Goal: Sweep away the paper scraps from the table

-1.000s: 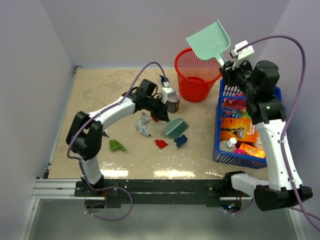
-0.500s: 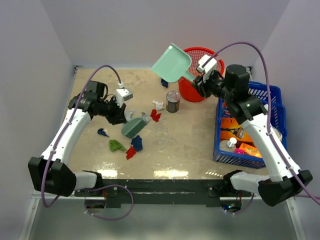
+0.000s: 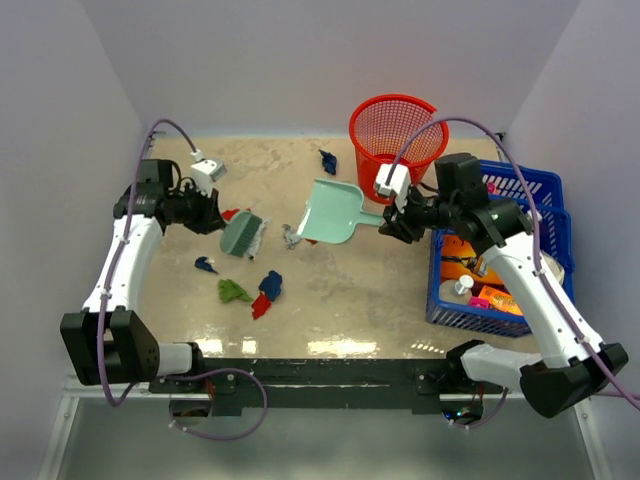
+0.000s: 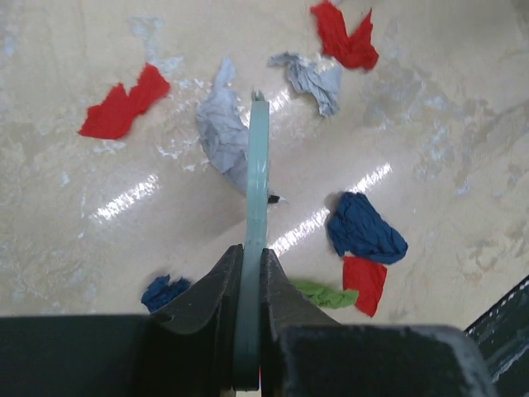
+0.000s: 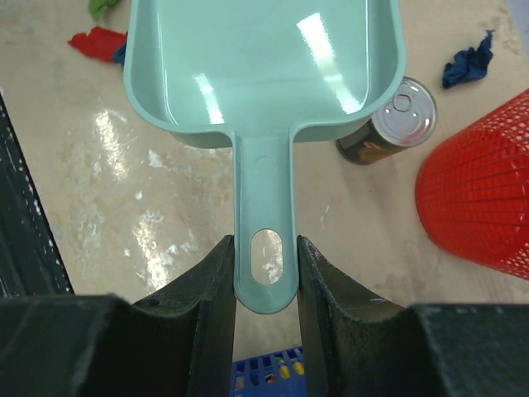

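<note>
The paper scraps lie scattered on the left half of the table (image 3: 380, 300): a red scrap (image 3: 232, 213), a grey one (image 3: 290, 237), a green one (image 3: 234, 291), blue ones (image 3: 270, 284) and a dark blue one (image 3: 327, 160) at the back. My left gripper (image 3: 205, 212) is shut on a teal hand brush (image 3: 240, 236), seen edge-on in the left wrist view (image 4: 258, 165) with its head by a grey scrap (image 4: 221, 132). My right gripper (image 5: 266, 244) is shut on the handle of a mint dustpan (image 3: 330, 212), held well above the table's middle.
A red mesh basket (image 3: 397, 145) stands at the back right. A blue crate (image 3: 520, 185) of packaged goods fills the right side. A tin can (image 5: 397, 124) stands beside the dustpan's right corner; in the top view the pan hides it. Lilac walls enclose the table.
My right arm brought the dustpan down from above the red basket to the table's middle. My left arm swung left with the brush, and scraps moved left with it.
</note>
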Motion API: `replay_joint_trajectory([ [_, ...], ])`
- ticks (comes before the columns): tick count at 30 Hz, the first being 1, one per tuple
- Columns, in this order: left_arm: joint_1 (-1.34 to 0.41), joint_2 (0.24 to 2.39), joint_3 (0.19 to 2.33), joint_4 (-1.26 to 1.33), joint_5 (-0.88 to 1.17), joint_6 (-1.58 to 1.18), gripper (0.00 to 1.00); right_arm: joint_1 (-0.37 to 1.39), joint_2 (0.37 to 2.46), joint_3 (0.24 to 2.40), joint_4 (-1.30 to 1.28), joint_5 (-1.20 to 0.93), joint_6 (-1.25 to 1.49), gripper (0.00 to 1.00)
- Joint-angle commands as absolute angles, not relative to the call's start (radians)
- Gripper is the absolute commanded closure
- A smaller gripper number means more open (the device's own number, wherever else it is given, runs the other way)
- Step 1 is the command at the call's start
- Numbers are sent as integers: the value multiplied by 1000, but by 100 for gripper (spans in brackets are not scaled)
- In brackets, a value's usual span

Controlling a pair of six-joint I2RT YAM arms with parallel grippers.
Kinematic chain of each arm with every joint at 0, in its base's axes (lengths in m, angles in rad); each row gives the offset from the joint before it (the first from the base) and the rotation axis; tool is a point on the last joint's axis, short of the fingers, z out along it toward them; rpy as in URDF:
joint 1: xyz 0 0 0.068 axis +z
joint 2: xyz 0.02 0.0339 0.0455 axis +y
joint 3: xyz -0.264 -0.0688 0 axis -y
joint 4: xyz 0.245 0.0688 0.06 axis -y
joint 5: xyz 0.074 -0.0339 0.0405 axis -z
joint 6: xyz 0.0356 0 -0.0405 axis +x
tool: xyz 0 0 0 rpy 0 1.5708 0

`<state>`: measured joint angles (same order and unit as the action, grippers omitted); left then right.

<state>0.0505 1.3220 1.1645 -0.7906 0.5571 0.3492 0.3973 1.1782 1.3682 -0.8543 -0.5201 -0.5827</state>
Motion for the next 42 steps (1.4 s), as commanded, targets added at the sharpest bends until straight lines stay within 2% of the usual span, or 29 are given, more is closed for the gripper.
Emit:
replay_joint_trajectory([
  [1, 75, 1270, 1180, -678, 661, 273, 100, 469, 1189, 1358, -923, -517, -681, 100],
  [9, 75, 1192, 1198, -658, 683, 187, 100, 748, 1175, 1111, -862, -275, -683, 100],
  [14, 75, 1112, 1178, -666, 615, 204, 100, 755, 1250, 1046, -764, -167, -539, 100],
  [18, 77, 1066, 1146, -670, 580, 225, 100, 755, 1241, 985, -666, -172, -431, 100],
  [27, 101, 1132, 1170, -655, 560, 267, 100, 753, 1321, 922, -631, -126, -506, 100],
  [29, 103, 1138, 1161, -653, 561, 287, 100, 755, 1395, 933, -647, -124, -520, 84],
  [32, 107, 1157, 1172, -686, 580, 290, 100, 753, 1471, 966, -683, -123, -500, 68],
  [33, 107, 1161, 1183, -713, 590, 302, 100, 752, 1470, 969, -680, -124, -497, 55],
  [37, 107, 1166, 1155, -727, 609, 351, 100, 752, 1408, 913, -602, -123, -520, 32],
  [42, 107, 1180, 1146, -718, 568, 316, 100, 752, 1278, 836, -523, -166, -561, 19],
])
